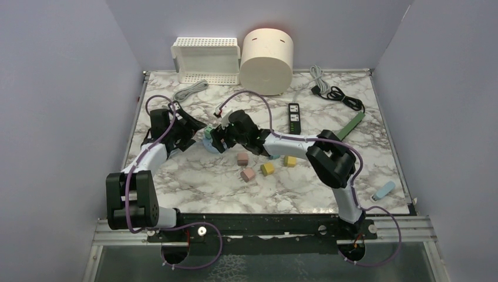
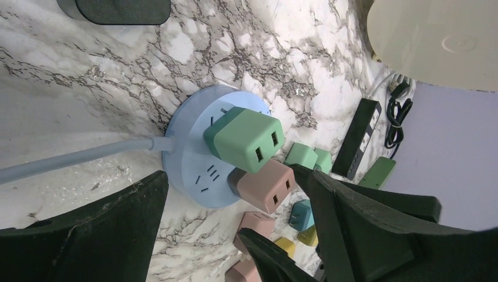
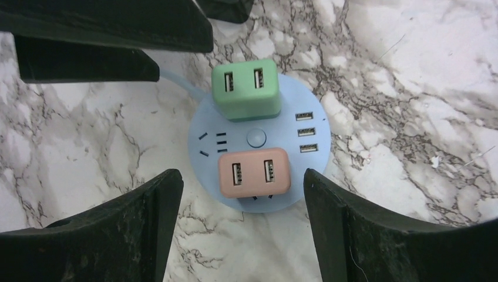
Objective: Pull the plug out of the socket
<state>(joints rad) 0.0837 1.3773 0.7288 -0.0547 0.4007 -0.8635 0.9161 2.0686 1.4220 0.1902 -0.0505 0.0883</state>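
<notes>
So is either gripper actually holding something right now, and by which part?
Nothing is held. The left gripper and right gripper are both open, poised around the round blue socket, with the green plug and pink plug plugged into it.

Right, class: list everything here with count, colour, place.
socket hub: one, blue, centre-left
green plug: one, green, in hub
pink plug: one, pink, in hub
loose cube plugs: several, pink, yellow, teal, centre
power strip: one, black, centre-right
green bar: one, green, right
black cable: one, black, far right
grey cables: two, grey, far side
basket: one, white, far edge
round tub: one, cream, far edge
small oblong: one, pale-blue, near-right
pincers: two, black, open astride hub: left pincer, right pincer
</notes>
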